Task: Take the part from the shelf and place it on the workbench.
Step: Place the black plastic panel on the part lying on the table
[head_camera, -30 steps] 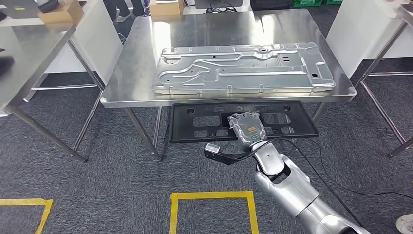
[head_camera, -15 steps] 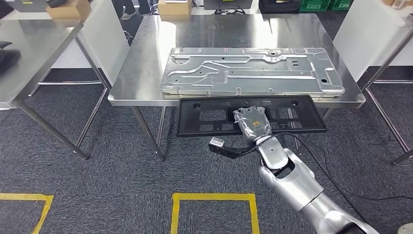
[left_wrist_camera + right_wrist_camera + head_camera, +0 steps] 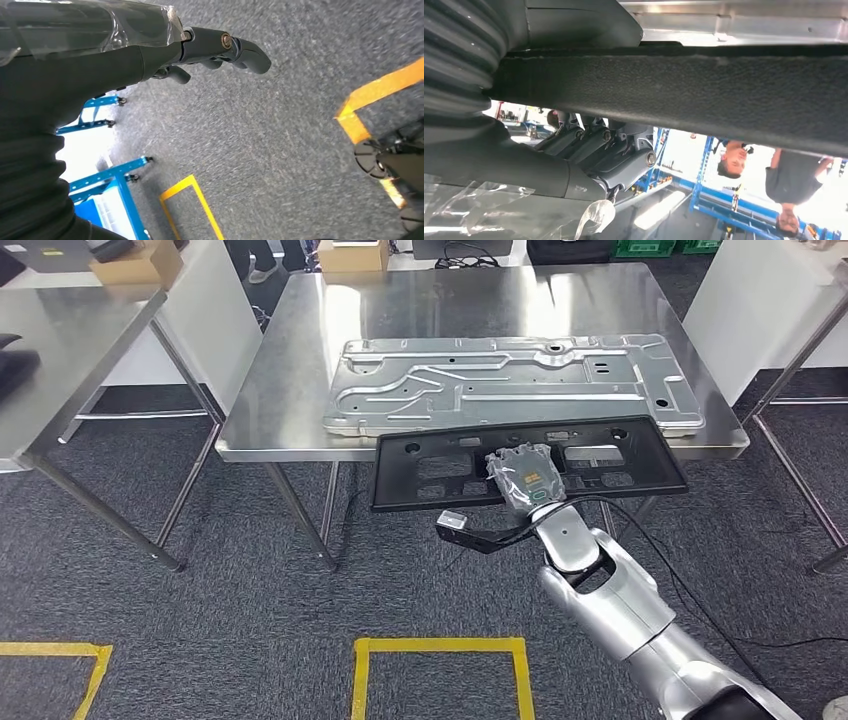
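Observation:
The part is a long flat black plastic panel point(image 3: 440, 465) with several cut-outs. My right hand point(image 3: 525, 480), wrapped in clear film, grips its near edge around the middle and holds it level. The panel's far edge reaches over the front edge of the steel workbench point(image 3: 290, 370), just in front of a large stamped metal plate point(image 3: 500, 380) lying there. In the right wrist view the panel point(image 3: 674, 90) runs across as a dark band, with my fingers point(image 3: 614, 155) curled beneath it. My left hand point(image 3: 220, 47) hangs over grey carpet, its fingers loosely bent and holding nothing.
A second steel table point(image 3: 70, 350) stands to the left, and white panels flank the workbench. Cardboard boxes point(image 3: 350, 255) sit beyond its far edge. Yellow floor tape point(image 3: 435, 645) marks a square near me. A black cable point(image 3: 690, 600) trails on the carpet. People point(image 3: 794, 180) stand near blue racks.
The view has barely shifted. My right hand has carried the black panel up and forward, from below the bench front to overlapping its front edge.

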### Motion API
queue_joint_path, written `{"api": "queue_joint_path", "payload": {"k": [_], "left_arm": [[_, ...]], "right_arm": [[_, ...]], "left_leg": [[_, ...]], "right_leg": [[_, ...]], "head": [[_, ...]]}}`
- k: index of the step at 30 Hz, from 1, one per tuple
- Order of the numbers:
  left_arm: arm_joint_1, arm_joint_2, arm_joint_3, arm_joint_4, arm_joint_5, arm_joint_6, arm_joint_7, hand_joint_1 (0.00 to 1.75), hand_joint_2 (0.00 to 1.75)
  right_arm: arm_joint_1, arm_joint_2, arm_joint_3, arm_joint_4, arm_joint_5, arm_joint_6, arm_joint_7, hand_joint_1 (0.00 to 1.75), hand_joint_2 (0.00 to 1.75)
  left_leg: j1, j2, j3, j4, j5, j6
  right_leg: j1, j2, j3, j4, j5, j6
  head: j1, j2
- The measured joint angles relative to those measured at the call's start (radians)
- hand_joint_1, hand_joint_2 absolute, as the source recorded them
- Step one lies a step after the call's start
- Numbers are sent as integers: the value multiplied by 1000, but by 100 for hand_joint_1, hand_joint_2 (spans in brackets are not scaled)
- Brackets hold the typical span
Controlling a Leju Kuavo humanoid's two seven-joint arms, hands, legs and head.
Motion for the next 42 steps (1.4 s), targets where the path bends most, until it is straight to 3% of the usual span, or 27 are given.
{"api": "queue_joint_path", "payload": {"k": [2,4,6,8,9,10,11,13,15,18,20,21,23,24,25,26,27,29,31,32,35,37,39,40,41,42], "left_arm": [[-1,0,0,0,0,4,-3,0,175],[0,0,0,0,0,7,-4,0,175],[0,-3,0,0,0,7,-5,0,175],[-2,-5,0,0,-1,8,-6,0,175],[-1,-7,0,0,-1,8,-6,0,175],[0,-8,0,0,-1,8,-6,0,175],[2,-9,0,0,-1,8,-6,0,175],[3,-11,0,0,-2,8,-6,0,175],[0,-11,0,0,-3,8,-6,0,175],[-2,-10,0,0,-4,8,-4,0,175],[-2,-10,0,0,-4,8,-2,0,175],[-2,-10,0,0,-5,9,-2,0,175],[-3,-11,0,0,-6,10,0,0,175],[-2,-12,0,0,-7,10,0,0,175],[-1,-14,0,0,-8,10,2,0,175],[0,-16,0,0,-10,10,3,0,175],[1,-17,0,0,-11,10,4,0,175],[-1,-17,0,0,-17,13,6,0,175],[-5,-15,0,0,-21,16,8,0,175],[-6,-15,0,0,-23,17,8,0,175],[-6,-19,0,0,-28,19,10,0,175],[-7,-21,0,0,-31,19,10,0,175],[-8,-23,0,0,-33,19,10,0,175],[-6,-24,0,0,-33,18,9,0,175],[-3,-25,0,0,-33,18,9,0,175],[0,-26,0,0,-33,17,9,0,175]], "right_arm": [[-2,0,2,-1,0,5,0,175,175],[-2,2,5,-5,0,13,0,175,175],[-2,4,9,-11,0,21,1,175,175],[1,4,14,-15,1,25,3,175,175],[5,3,17,-15,1,27,3,175,175],[9,3,19,-15,1,28,3,175,175],[12,2,22,-16,1,28,3,175,175],[13,2,27,-17,1,28,3,175,175],[12,3,30,-18,1,27,3,175,175],[11,2,32,-19,0,27,3,175,175],[9,2,33,-19,0,27,3,175,175],[6,3,33,-19,0,27,3,175,175],[3,3,33,-20,0,27,3,175,175],[3,3,34,-20,0,27,3,175,175],[5,2,35,-20,0,27,3,175,175],[6,2,36,-20,0,27,3,175,175],[7,1,38,-20,0,27,3,175,175],[5,1,39,-19,0,27,3,175,175],[-1,0,40,-19,0,27,3,175,175],[-2,-1,40,-19,1,27,3,175,175],[-2,-2,40,-19,1,26,4,175,175],[-4,-3,40,-19,2,26,4,175,175],[-1,-6,40,-19,3,26,4,175,175],[3,-8,40,-19,4,26,4,175,175],[6,-9,40,-19,4,26,4,175,175],[8,-10,40,-19,5,26,4,175,175]], "left_leg": [[-9,1,15,-32,0,13],[-2,1,30,-47,6,14],[5,2,44,-59,11,16],[5,1,47,-58,6,21],[5,0,49,-57,3,21],[6,-2,52,-55,0,19],[7,-4,55,-51,-5,16],[9,-6,61,-39,-21,4],[5,-6,63,-27,-39,-4],[3,-5,66,-23,-52,-10],[7,-4,49,22,-78,-22],[11,-3,22,80,-105,-30],[19,-1,-61,237,-165,-42],[22,-1,-101,302,-183,-43],[22,-1,-125,330,-180,-41],[20,-1,-127,315,-158,-34],[16,-1,-107,257,-119,-22],[-7,-1,-39,91,-33,17],[-33,-5,6,-20,6,49],[-38,-7,16,-40,8,50],[-26,-8,42,-53,5,38],[-22,-8,55,-53,1,40],[-22,-9,62,-53,-8,44],[-22,-9,68,-52,-14,44],[-22,-11,76,-52,-21,43],[-21,-11,87,-52,-29,41]], "right_leg": [[2,-2,3,-3,-3,9],[4,-3,0,14,-16,16],[6,-2,-42,111,-69,20],[6,0,-122,270,-137,25],[5,1,-155,327,-152,27],[4,1,-166,338,-144,30],[2,0,-156,305,-114,32],[-3,0,-87,152,-34,39],[-8,3,-31,40,5,37],[-11,7,-19,19,-1,20],[-12,7,-15,19,-4,13],[-13,7,-13,18,-6,9],[-12,6,-9,18,-10,4],[-11,6,-7,18,-14,3],[-10,6,-2,18,-18,3],[-7,7,5,17,-23,3],[-4,7,15,14,-27,2],[-1,7,38,0,-32,2],[4,8,53,-11,-36,6],[10,9,56,-8,-37,8],[22,8,50,35,-59,15],[22,6,-9,147,-114,22],[22,6,-104,297,-165,26],[22,5,-139,336,-168,26],[22,5,-154,333,-148,26],[22,5,-144,284,-106,26]], "head": [[0,0],[0,0],[0,0],[1,0],[1,0],[1,0],[1,0],[1,0],[1,0],[1,0],[1,0],[1,0],[1,0],[1,0],[1,0],[1,0],[1,0],[1,0],[0,0],[1,0],[1,0],[1,0],[1,0],[1,0],[1,0],[1,0]]}}
